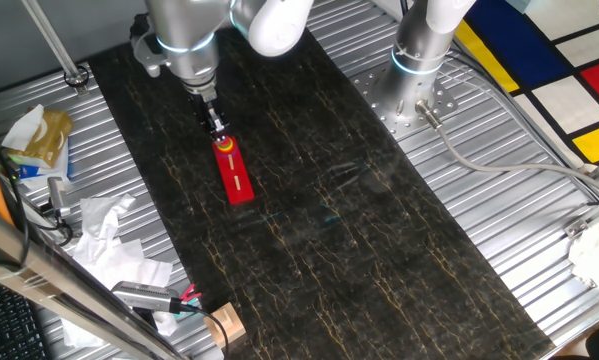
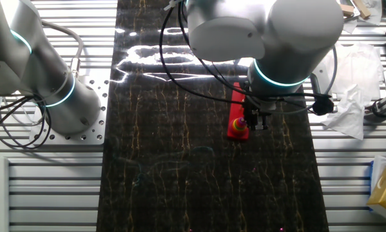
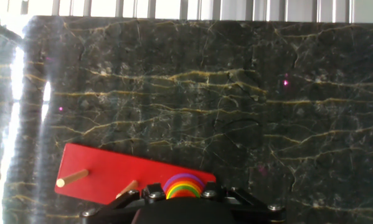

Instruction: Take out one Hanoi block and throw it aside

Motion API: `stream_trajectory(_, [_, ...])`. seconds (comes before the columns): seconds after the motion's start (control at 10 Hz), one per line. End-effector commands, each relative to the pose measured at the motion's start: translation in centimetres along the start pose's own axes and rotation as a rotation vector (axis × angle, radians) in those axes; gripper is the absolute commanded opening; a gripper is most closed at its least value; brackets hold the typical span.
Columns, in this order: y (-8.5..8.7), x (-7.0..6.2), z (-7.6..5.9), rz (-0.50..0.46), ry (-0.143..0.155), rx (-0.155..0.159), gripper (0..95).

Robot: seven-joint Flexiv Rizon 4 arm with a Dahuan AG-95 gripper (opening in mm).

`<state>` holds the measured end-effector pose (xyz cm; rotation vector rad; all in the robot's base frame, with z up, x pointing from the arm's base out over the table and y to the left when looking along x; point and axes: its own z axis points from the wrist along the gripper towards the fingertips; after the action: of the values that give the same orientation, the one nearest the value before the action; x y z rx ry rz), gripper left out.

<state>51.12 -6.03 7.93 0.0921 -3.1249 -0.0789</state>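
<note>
A red Hanoi base [image 1: 239, 182] lies on the dark marble mat [image 1: 309, 230]. It has two bare wooden pegs [image 3: 72, 178] and one rainbow stack of blocks [image 1: 224, 147] at its far end. The stack also shows in the other fixed view [image 2: 240, 124] and in the hand view [image 3: 184, 185], purple outermost and red at the centre. My gripper [image 1: 217, 130] is right over the stack. Its jaws stand apart, one on each side of the stack's top and close to it. The gripper body hides the stack's lower half in the hand view.
A second arm's base [image 1: 419, 60] stands at the mat's far right. Crumpled paper [image 1: 104, 235], a small wooden block [image 1: 224, 325] and clutter lie on the metal table left of the mat. A tissue box [image 2: 385, 187] sits on the same side.
</note>
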Motion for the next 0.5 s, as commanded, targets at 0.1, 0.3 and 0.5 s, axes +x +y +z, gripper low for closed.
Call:
stream_trajectory(0.1, [-0.02, -0.06, 0.03, 0.005, -0.002, -0.007, 38.0])
stream_trajectory(0.3, [0.00, 0.01, 0.06, 0.005, 0.001, -0.015, 38.0])
stream_trajectory(0.5, [0.05, 0.31, 0.18, 0.008, 0.007, -0.020, 38.0])
